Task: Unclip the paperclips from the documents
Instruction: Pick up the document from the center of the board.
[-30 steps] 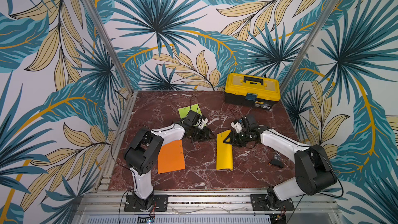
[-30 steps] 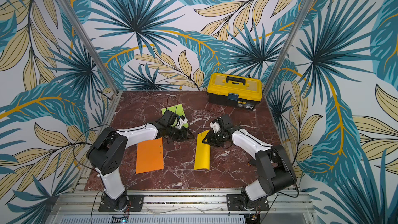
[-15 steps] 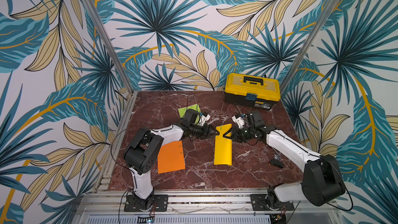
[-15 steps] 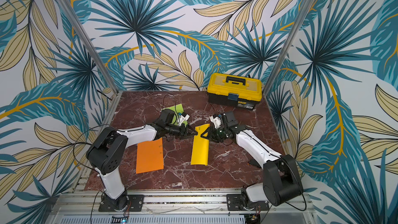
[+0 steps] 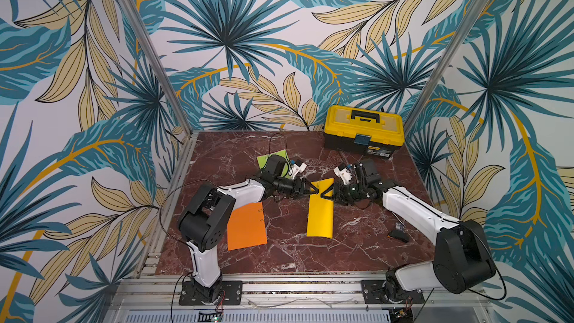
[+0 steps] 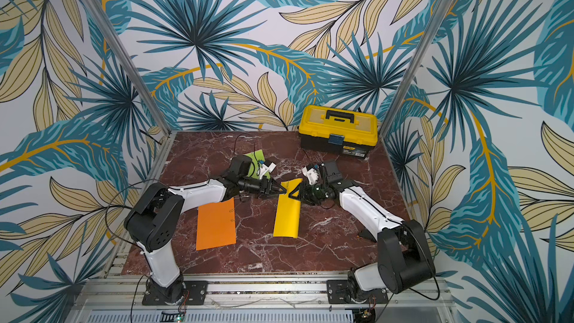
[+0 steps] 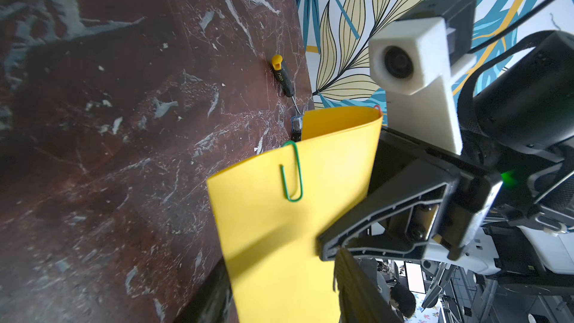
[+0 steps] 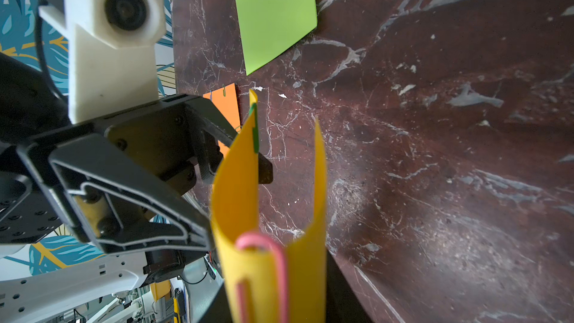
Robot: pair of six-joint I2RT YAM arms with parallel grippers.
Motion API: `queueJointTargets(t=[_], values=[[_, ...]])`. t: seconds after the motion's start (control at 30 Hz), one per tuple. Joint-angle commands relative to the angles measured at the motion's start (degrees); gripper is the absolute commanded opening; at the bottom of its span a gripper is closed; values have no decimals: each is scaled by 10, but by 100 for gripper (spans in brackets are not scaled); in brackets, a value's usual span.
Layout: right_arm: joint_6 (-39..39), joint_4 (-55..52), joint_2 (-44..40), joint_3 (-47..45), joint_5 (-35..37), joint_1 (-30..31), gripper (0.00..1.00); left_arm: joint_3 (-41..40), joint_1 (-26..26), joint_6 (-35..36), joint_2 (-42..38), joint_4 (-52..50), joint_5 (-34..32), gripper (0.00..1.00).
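We judge the yellow sheet (image 5: 320,215), its far end lifted off the table (image 5: 279,259) and curled in the right gripper's (image 5: 327,193) clamped fingers beside the pink clip (image 8: 264,262), light and floppy, so the left gripper (image 5: 313,190), fingers apart astride its edge, should pinch the stiff green clip's (image 7: 292,172) exposed loop.

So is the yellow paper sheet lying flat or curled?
Curled. The golden yellow paper sheet bends into a trough, far end lifted off the red marble table, near end resting on it.
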Motion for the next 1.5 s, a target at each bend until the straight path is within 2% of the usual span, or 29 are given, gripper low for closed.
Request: queueJointTargets(t=[0.0, 0.13, 0.23, 0.5, 0.73, 1.07, 1.47], values=[[-2, 4, 12, -2, -1, -1, 35, 12, 0, 1, -16, 15, 7, 44], [-7, 3, 24, 1, -5, -1, 35, 10, 0, 2, -21, 15, 10, 35], [-11, 1, 25, 1, -10, -1, 35, 10, 0, 2, -25, 15, 14, 33], [1, 31, -8, -11, -40, -1, 33, -18, 14, -12, -16, 36, 1, 42], [6, 46, -12, -11, -65, -1, 32, -14, 16, -24, -1, 59, 8, 45], [11, 75, 16, -19, -77, 0, 32, 22, -2, -35, 9, 83, 66, 46], [-2, 65, 25, -23, -59, -1, 32, 9, -3, -39, -8, 83, 59, 33]])
